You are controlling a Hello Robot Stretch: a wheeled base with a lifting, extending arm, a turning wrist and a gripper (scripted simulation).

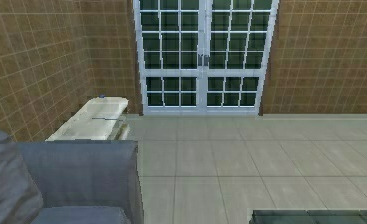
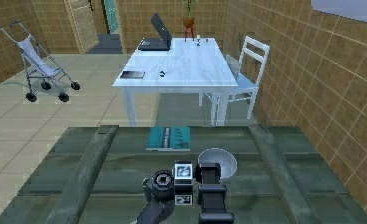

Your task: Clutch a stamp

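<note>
A Stretch robot's gripper hangs low over a dark green table at the arm side view's 6 o'clock, beside its arm. Whether the fingers are released or grasping anything cannot be told, as the far end is lost against the tabletop. A teal book lies flat at 12 o'clock from the gripper and a grey bowl sits at 2 o'clock, both near it. The stamp it is sent to clutch cannot be picked out for certain. The likeliest candidates are the small dark specks on the white table beyond, well apart from the gripper at 12 o'clock. There a laptop stands open at the far end and a white chair is drawn up at the table's 3 o'clock, apparently a desk left mid-use. A stroller is parked against the wall at 10 o'clock. In the forward view, glazed double doors fill 12 o'clock and a grey sofa sits at 7 o'clock. The reach seems yet to find its target.
</note>
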